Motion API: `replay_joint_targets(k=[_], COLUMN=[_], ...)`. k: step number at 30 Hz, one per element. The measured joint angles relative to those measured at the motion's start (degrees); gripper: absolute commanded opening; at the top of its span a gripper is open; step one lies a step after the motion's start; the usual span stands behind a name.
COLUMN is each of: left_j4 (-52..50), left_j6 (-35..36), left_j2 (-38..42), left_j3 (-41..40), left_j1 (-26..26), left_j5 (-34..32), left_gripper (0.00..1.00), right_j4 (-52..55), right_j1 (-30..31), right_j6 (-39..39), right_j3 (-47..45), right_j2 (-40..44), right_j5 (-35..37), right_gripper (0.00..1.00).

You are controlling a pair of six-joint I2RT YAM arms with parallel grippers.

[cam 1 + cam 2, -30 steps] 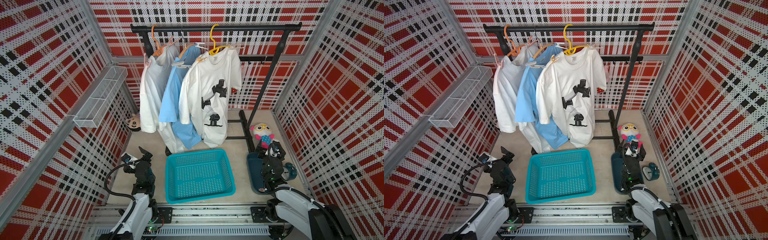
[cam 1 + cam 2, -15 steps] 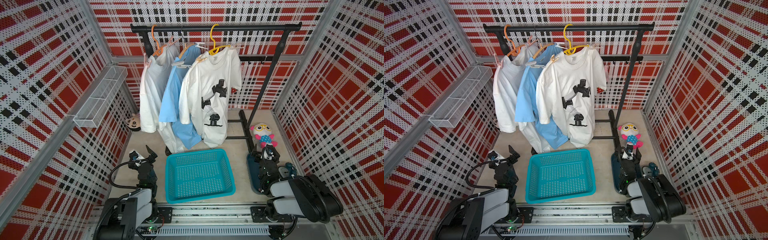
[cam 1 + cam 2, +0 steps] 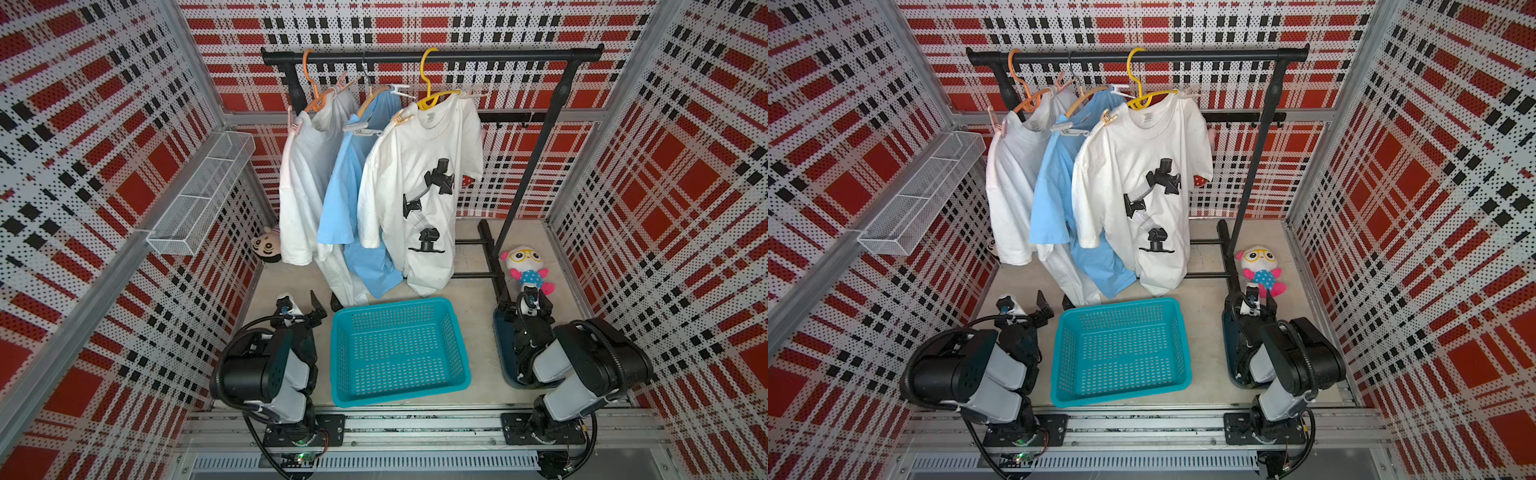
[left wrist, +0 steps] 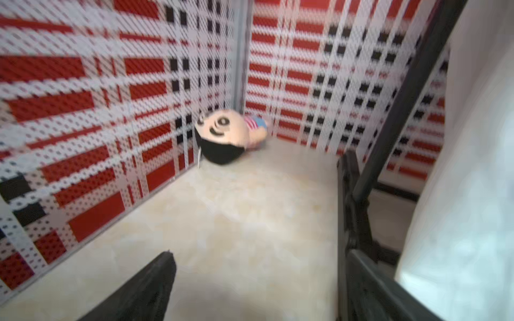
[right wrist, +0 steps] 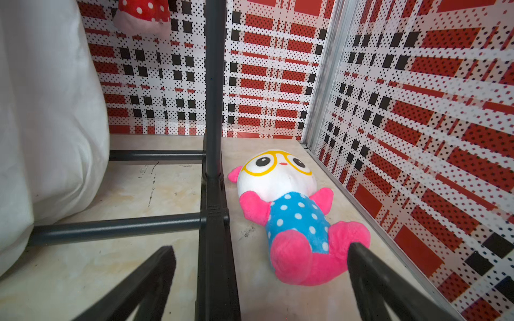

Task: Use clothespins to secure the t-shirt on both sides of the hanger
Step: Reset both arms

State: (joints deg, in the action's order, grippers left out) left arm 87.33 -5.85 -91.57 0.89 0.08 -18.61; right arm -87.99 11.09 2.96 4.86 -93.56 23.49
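K: When you froze that moment, what filled the cell?
M: Black garment rack (image 3: 432, 56) across the back, 3 tees on it: plain white tee (image 3: 301, 178) on the robot's left, blue tee (image 3: 343, 187) mid, printed white tee (image 3: 419, 166) on the right. Teal basket (image 3: 337, 357) sat on the floor in front, btw the arms. Wire shelf (image 3: 203, 191) hung on the left wall.
K: Arms?
M: Both were folded low by the base rail. The left arm (image 3: 266, 370) was beside the basket, and the right arm (image 3: 582, 361) was over a dark blue tray (image 3: 502, 345).
K: Claws?
M: On the left gripper (image 4: 259, 252) the fingers were spread wide, nothing btw them, bare floor below. The right gripper (image 5: 260, 246) was the same, wide apart and holding nothing, facing the rack foot and an owl plush (image 5: 289, 211). A round-faced doll (image 4: 222, 133) lay in the back left corner.
K: Hangers?
M: Orange hanger (image 3: 311, 83), tan hanger (image 3: 371, 101) and yellow hanger (image 3: 424, 79), all hooked on the rail.
K: And the clothespins (image 3: 401, 119)?
M: Six up on the hanger shoulders. Pinkish pegs (image 3: 294, 124) were on the plain tee and white pegs (image 3: 365, 131) on the blue one. The beige peg and a pale peg (image 3: 471, 93) were on the printed tee, one per side.
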Motion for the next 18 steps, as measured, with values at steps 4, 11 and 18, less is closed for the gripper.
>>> replay_joint_targets(k=[4, 11, 18], left_j4=[0.5, 0.5, 0.4], left_j6=[0.5, 0.2, 0.4], left_j2=[0.3, 0.4, 0.4], left_j3=[3.3, 4.6, 5.0], left_j1=[-0.5, -0.9, -2.0], left_j5=[0.1, -3.3, -4.8], left_gripper=[0.98, 0.98, 0.98], right_j4=[0.0, 3.7, 11.8], right_j1=[-0.4, -1.7, -3.5], right_j6=[0.0, -0.5, -2.8], right_j3=[0.9, 4.0, 8.6], right_j2=[-0.2, 0.5, 1.6], right_j5=[-2.4, -4.7, -4.6], right_gripper=[1.0, 1.0, 1.0])
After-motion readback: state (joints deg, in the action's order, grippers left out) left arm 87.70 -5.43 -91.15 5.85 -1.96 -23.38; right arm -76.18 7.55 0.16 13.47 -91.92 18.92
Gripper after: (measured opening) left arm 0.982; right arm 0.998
